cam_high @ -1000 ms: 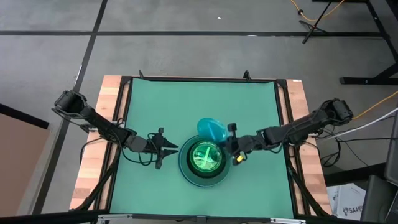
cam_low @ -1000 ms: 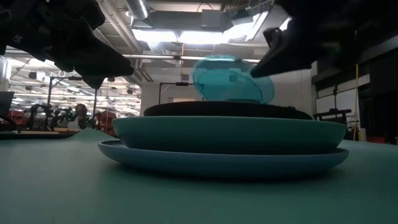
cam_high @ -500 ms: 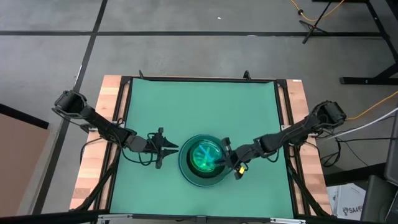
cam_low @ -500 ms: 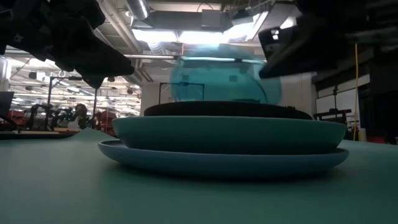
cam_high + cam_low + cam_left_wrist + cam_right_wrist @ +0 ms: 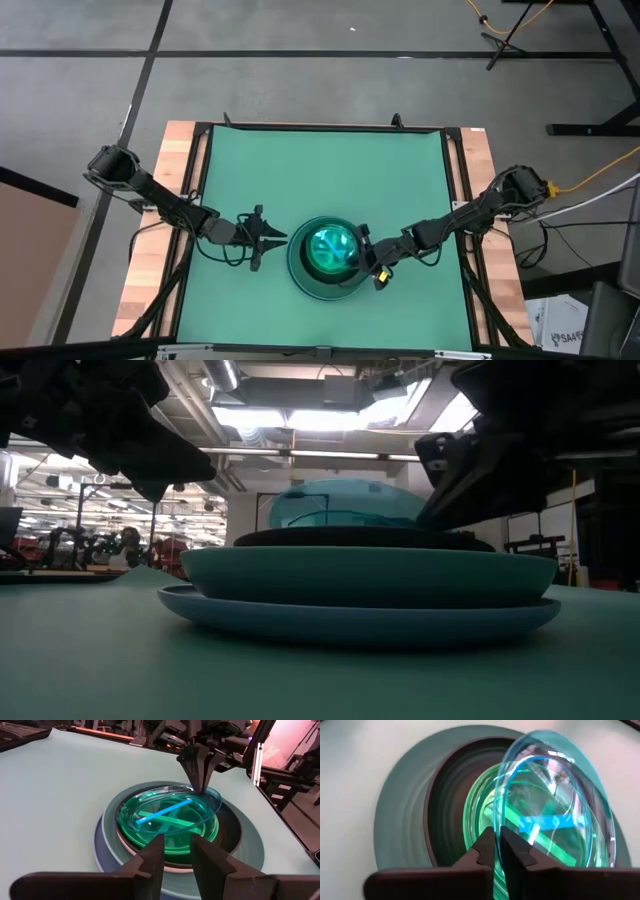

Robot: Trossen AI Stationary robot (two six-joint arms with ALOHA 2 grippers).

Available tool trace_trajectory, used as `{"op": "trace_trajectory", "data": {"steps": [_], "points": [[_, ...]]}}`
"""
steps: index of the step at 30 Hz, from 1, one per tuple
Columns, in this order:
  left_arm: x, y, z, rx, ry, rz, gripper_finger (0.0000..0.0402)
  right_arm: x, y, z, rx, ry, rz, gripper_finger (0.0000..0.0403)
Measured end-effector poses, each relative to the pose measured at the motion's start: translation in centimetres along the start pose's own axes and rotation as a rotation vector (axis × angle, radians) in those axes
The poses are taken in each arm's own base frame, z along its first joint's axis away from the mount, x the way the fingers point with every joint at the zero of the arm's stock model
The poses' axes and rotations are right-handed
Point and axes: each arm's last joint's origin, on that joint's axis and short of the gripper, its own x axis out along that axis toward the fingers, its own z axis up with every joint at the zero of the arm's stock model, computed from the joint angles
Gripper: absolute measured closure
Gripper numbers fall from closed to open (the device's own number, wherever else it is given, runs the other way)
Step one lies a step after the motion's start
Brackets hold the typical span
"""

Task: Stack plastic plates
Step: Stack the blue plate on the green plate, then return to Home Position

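Note:
A stack of plates stands on the green mat: a blue plate [image 5: 360, 622] at the bottom, a large dark-green one [image 5: 370, 575] on it, then a black one [image 5: 440, 810] and a small lime-green plate [image 5: 480, 815]. My right gripper [image 5: 362, 248], at the stack's right side, is shut on a translucent cyan plate [image 5: 330, 247] that lies tilted just above the lime-green one. My left gripper [image 5: 275, 238] hovers open just left of the stack, touching nothing. My right gripper pinches the cyan plate's rim [image 5: 496, 822] on the plate's right side between its two fingers. The fingers [image 5: 196, 767] come slanting down from the table's right. The plate sits tilted, its held side low and its opposite edge [image 5: 125, 817] raised; whether it rests on the lime-green plate I cannot tell.
The green mat [image 5: 300, 170] has free room on its far half and in front of the stack. Wooden strips [image 5: 150, 260] and black frame rails border the mat on both sides.
My right gripper has moved from the stack's far right side toward the table's near edge and down. It carried the cyan plate from beyond the stack to over the lime-green plate, and the plate has tipped from steeply tilted to nearly flat and come lower.

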Motion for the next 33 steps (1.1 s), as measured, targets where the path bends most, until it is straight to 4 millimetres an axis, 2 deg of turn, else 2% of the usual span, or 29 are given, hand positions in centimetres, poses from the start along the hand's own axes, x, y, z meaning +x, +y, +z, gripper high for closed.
{"op": "trace_trajectory", "data": {"steps": [8, 13, 22, 33], "points": [[0.0, 0.0, 0.0, 0.001, 0.000, 0.000, 0.0315, -0.1, 0.0, 0.0, 0.073, -0.001, -0.003, 0.0297], [0.0, 0.0, 0.0, 0.000, 0.000, 0.000, 0.0315, -1.5, -0.5, 1.0, 0.082, -0.052, -0.011, 0.0253], [-0.2, 0.6, 1.1, 0.013, -0.031, -0.020, 0.0315, -5.2, -1.6, 3.0, 0.110, -0.167, -0.041, 0.0244], [-2.1, 3.6, 4.2, 0.087, -0.093, 0.069, 0.0315, -9.2, -5.0, 2.4, 0.192, -0.131, -0.088, 0.0244]]}}
